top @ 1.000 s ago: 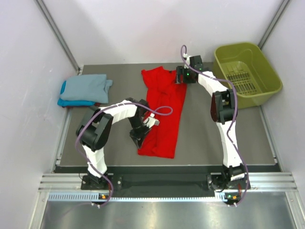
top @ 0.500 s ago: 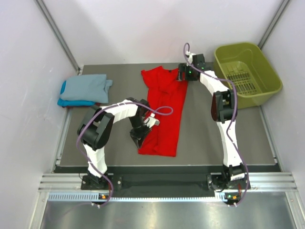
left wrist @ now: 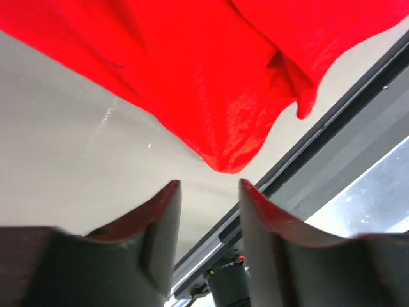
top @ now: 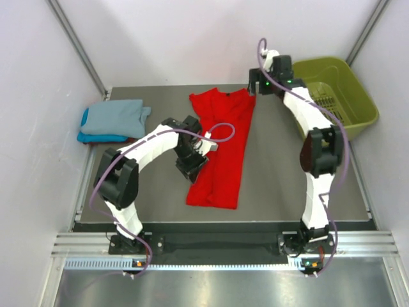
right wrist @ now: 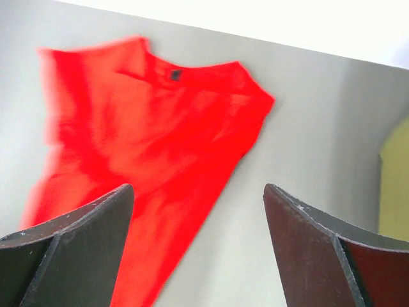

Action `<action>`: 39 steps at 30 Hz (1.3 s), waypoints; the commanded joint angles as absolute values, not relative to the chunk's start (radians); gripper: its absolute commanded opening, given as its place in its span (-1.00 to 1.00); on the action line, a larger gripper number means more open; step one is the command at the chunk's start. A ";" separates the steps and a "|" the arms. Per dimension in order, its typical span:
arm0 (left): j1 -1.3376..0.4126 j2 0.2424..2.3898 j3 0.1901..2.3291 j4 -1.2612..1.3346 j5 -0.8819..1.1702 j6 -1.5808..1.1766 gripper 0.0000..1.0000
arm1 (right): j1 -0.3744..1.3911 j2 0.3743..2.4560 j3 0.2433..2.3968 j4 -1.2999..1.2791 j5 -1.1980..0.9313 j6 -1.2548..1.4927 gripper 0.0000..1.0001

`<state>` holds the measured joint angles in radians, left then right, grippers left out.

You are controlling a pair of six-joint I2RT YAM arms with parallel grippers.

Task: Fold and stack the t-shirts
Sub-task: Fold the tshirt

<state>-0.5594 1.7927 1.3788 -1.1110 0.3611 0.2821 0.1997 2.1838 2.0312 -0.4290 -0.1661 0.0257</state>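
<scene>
A bright red t-shirt lies folded lengthwise down the middle of the table, collar at the far end. My left gripper hovers at its left edge and stands open and empty. In the left wrist view a corner of the red t-shirt lies just beyond the gripper. My right gripper hangs above the shirt's far right shoulder. It is wide open and holds nothing, with the red t-shirt flat below it. Folded grey-blue t-shirt rests on a turquoise t-shirt at far left.
An olive-green basket stands at the far right corner; its edge shows in the right wrist view. White walls close in the table on three sides. A metal rail runs along the near edge.
The left gripper has opened, let go of the red shirt's edge and shifted slightly away. The right arm rose and swung back to the right, off the collar area, which now lies flatter.
</scene>
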 commanded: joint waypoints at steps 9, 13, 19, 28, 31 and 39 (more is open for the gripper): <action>-0.446 1.740 1.394 -1.002 0.495 0.089 0.00 | 0.208 1.528 1.009 -0.428 -0.534 0.604 0.51; -0.448 1.753 1.358 -0.951 0.494 0.031 -0.02 | 0.262 1.457 0.853 -0.449 -0.547 0.609 0.51; -0.446 1.752 1.252 -0.885 0.535 -0.043 -0.07 | 0.308 1.465 0.646 -0.328 -0.600 0.693 0.50; -0.445 1.712 1.066 -0.785 0.568 -0.106 -0.08 | 0.517 1.543 0.657 -0.259 -0.658 0.765 0.46; -0.439 1.694 1.025 -0.755 0.563 -0.117 -0.09 | 0.554 1.595 0.675 -0.262 -0.650 0.773 0.43; -0.426 1.707 0.968 -0.696 0.592 -0.150 -0.08 | 0.604 1.635 0.745 -0.278 -0.626 0.778 0.37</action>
<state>-0.4309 1.7233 0.9684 -0.7498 0.5510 -0.1329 0.5846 1.6180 0.7143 -0.2924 -0.6930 0.7784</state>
